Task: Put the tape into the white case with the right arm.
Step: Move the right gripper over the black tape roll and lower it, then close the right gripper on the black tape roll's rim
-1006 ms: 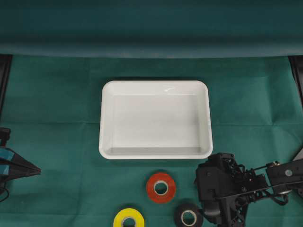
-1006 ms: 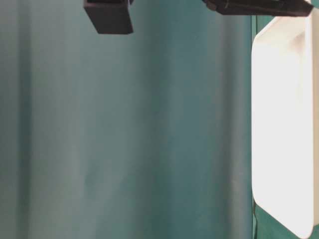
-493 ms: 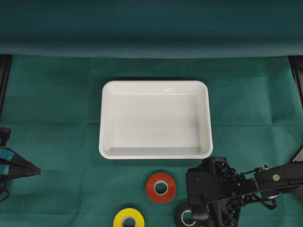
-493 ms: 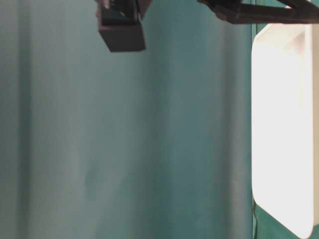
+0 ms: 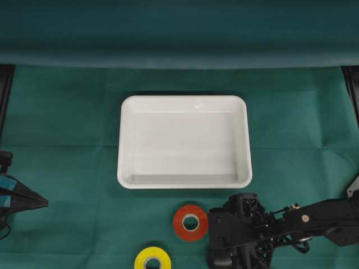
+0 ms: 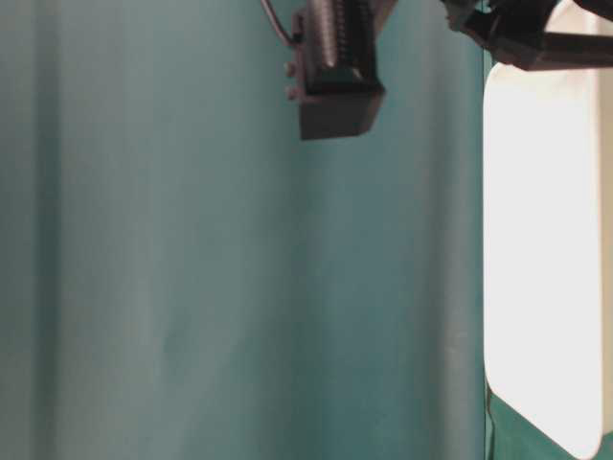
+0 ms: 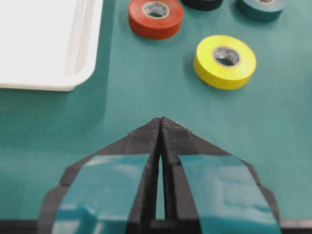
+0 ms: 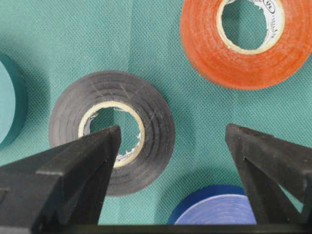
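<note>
On the green cloth (image 5: 67, 112), at mid-table: the white case (image 5: 184, 102), shallow, glossy, round-cornered, raised rim, nothing inside. Below the case in the overhead view, near its lower right corner: the right arm (image 5: 314, 216), reaching in from the right edge, its bulk covering the cloth beside the orange tape roll (image 5: 190, 222). Well left of the case, at the picture's edge: the left gripper (image 5: 42, 202), pointed toward the centre. Just below the case, touching nothing: the orange roll; lower and left of it, the yellow tape roll (image 5: 152, 259), cut by the bottom edge. Hidden from overhead by the arm, shown whole only by the right wrist camera: the black tape roll (image 8: 114, 130), flat on the cloth, matte with a pale cardboard core, one prong of the right gripper (image 8: 170, 146) over its hole and the other out past its rim, jaws spread wide, gripping nothing. Around it there: a teal roll (image 8: 10, 100) at the left edge, a blue roll (image 8: 219, 209) at the bottom. In the left wrist view: jaws with teal strips pressed together, holding nothing. At table level: only a blurred edge of the case and dark arm parts above.
</note>
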### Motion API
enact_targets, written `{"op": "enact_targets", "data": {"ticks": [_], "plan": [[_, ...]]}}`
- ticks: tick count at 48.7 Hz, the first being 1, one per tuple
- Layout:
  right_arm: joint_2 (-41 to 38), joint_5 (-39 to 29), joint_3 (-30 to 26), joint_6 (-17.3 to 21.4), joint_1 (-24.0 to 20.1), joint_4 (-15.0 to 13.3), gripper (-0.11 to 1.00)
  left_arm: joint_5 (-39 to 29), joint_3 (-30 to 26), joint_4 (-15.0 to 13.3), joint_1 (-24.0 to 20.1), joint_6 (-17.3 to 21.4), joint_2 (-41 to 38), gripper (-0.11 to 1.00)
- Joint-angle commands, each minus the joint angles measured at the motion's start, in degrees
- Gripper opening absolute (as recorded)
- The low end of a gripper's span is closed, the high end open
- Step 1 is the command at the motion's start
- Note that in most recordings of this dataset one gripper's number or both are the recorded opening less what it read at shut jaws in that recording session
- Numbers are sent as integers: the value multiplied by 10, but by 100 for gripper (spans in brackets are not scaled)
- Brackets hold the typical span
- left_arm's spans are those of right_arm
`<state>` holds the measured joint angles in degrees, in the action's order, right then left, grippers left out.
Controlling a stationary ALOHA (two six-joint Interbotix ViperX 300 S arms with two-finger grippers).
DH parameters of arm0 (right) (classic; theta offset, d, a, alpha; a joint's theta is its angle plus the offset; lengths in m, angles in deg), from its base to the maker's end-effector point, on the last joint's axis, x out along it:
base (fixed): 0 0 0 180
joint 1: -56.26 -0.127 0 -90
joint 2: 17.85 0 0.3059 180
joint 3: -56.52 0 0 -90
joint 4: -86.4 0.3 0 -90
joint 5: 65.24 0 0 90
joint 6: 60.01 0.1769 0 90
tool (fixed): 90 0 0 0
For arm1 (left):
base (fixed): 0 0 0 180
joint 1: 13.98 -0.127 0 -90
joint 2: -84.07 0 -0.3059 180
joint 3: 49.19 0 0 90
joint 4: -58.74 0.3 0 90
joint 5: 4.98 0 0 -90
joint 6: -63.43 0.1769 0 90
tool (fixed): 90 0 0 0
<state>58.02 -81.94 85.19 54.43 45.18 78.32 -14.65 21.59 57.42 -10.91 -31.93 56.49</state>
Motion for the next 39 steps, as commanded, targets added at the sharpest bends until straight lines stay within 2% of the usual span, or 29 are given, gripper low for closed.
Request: {"op": "enact_targets", "data": {"ticks": [1, 14, 21, 25, 29, 33, 37, 39], "plan": [[-1, 7, -12, 1, -2, 0, 73, 6, -6, -1, 1, 0, -4, 0], [-13, 7, -12, 2, -2, 1, 73, 7, -5, -1, -8, 1, -4, 0], [-13, 6, -12, 2, -2, 0, 68, 21, 6, -1, -9, 1, 1, 0], [-13, 5, -13, 2, -2, 1, 55, 35, 18, -1, -9, 0, 10, 0], [-13, 4, -18, 2, -2, 1, 30, 45, 32, -1, -9, -1, 29, 0], [-13, 3, -21, 2, -2, 1, 11, 48, 43, -1, -9, 0, 54, 0], [-13, -3, -21, 2, -2, 1, -1, 47, 53, -1, -9, 0, 81, 0], [-13, -5, -21, 2, -2, 1, -1, 47, 58, -1, -9, 1, 93, 0]]}}
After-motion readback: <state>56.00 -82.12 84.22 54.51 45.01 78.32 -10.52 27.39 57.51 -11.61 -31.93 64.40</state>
